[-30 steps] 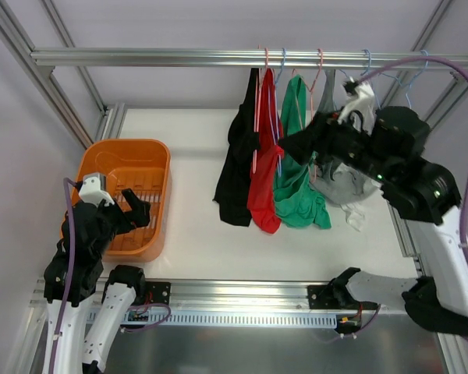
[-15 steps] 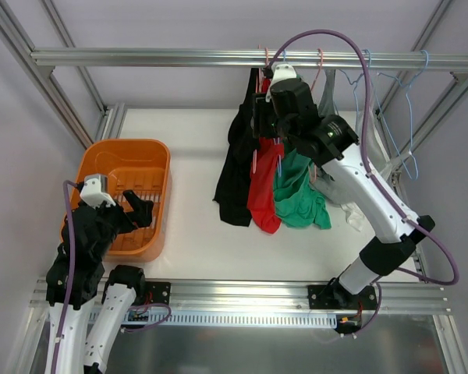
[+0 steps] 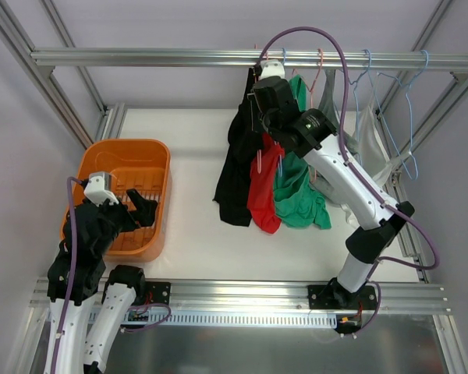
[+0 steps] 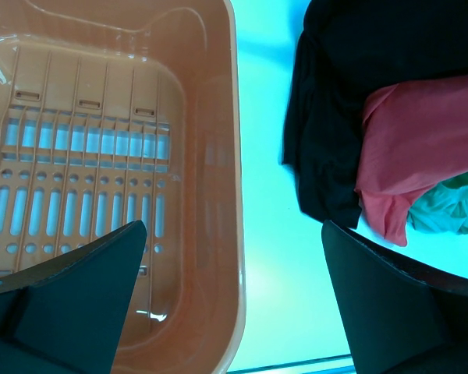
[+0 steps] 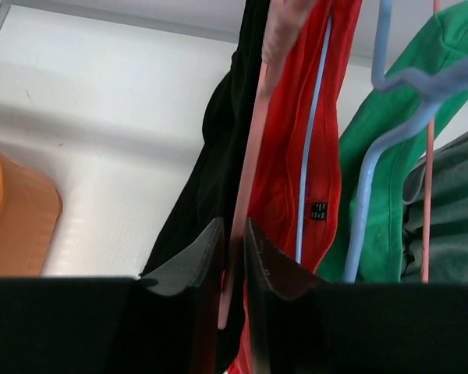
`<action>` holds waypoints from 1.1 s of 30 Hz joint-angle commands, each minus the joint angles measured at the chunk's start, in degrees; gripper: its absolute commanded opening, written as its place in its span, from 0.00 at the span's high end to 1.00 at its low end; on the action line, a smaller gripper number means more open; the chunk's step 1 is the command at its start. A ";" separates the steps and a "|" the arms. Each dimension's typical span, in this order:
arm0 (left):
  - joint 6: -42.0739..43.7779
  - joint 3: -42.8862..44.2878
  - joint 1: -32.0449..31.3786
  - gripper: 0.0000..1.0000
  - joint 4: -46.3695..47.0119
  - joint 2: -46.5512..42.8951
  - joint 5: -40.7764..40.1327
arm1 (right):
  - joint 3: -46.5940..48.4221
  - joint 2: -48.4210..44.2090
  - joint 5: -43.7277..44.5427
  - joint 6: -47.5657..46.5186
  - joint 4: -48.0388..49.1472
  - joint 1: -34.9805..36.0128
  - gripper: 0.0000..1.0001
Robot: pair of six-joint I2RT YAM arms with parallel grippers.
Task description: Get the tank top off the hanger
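A black tank top (image 3: 235,171) hangs on a pink hanger (image 5: 253,156) at the left end of the row on the rail (image 3: 140,57). My right gripper (image 3: 257,117) is up at that hanger, just under the rail. In the right wrist view the right gripper (image 5: 234,226) has its jaws shut on the pink hanger's wire, black cloth (image 5: 214,179) beside and behind it. My left gripper (image 4: 234,304) hovers wide open and holds nothing, over the right rim of the orange basket (image 4: 234,195).
Next to the black top hang a red top (image 3: 264,191) on a blue hanger (image 5: 312,140), a green top (image 3: 296,187) and a grey garment (image 3: 363,128). Bare blue hangers (image 3: 409,86) hang at the rail's right end. The orange basket (image 3: 165,195) sits at the table's left.
My right arm swung left from the grey garment to the black tank top's hanger, and its jaws closed onto the pink wire. The left arm barely moved.
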 commanded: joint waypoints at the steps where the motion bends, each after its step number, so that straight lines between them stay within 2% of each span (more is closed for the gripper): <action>1: 0.24 -0.37 -0.38 0.01 2.01 0.34 1.80 | 4.57 0.38 2.93 -0.06 3.37 0.11 0.83; 4: 0.24 -0.46 -0.29 0.01 2.27 0.25 1.89 | 4.57 0.30 2.14 0.82 3.45 0.03 0.89; 6: 0.33 -0.46 -0.38 0.01 2.36 0.43 2.16 | 4.57 -0.05 1.79 1.08 3.63 0.03 0.99; 23: 0.50 -0.54 -0.47 0.01 2.45 0.17 2.95 | 3.87 -7.35 -3.92 0.91 6.44 0.03 1.00; 29: 1.38 0.42 -0.47 0.01 2.80 0.78 5.40 | -3.85 -13.67 -10.42 1.08 6.44 0.29 1.00; 33: 1.73 4.45 -0.47 0.01 3.76 6.03 10.49 | -11.15 -20.43 -15.78 1.08 4.16 1.34 1.00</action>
